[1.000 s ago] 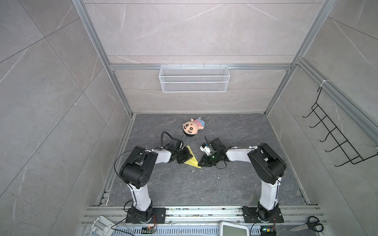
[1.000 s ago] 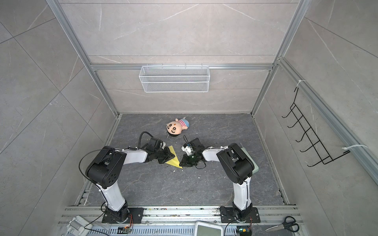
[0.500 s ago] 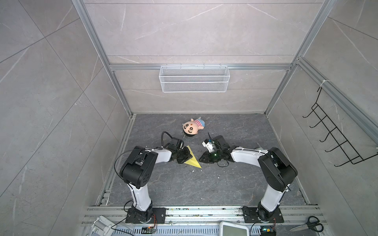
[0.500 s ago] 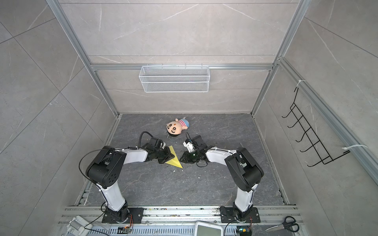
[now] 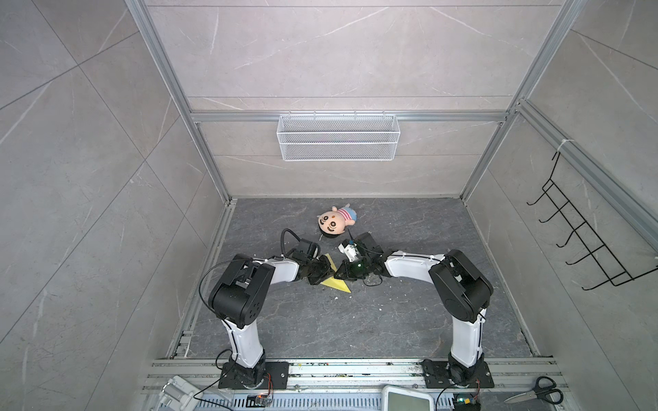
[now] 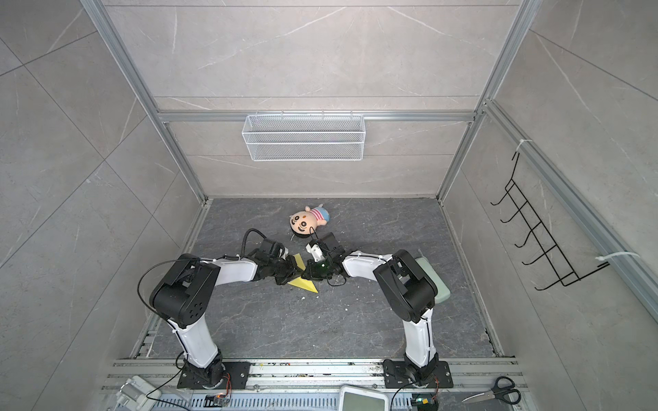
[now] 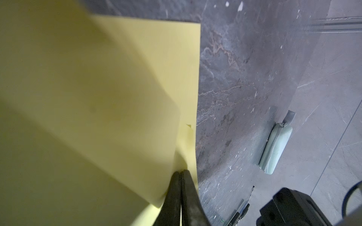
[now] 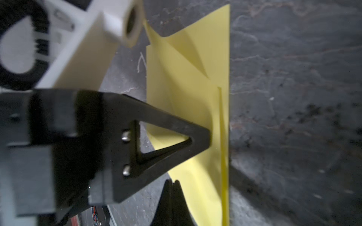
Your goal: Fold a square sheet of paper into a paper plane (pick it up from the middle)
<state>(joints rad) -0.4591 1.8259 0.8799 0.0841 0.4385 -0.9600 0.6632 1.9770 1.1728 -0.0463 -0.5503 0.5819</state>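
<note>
Just short of the plush doll [image 5: 334,223], toward the arm bases, the half-folded paper plane [image 5: 337,284] rests on the tabletop [image 5: 391,320]. The left tool [image 7: 181,174] is pinched together on its edge. The right tool [image 8: 172,184] is closed, but I cannot tell if it holds paper. It is probably best to keep the layers aligned and press the crease slowly. In both top views the tools hide the plane's middle.

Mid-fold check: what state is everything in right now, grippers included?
Paper: partly folded, one flap raised.
Left gripper: shut, tips pressed against the paper.
Right gripper: shut, tips at the paper's edge.
Doll: lying face up.
Scissors: closed, lying flat.
Basket: hanging on the back wall.
</note>
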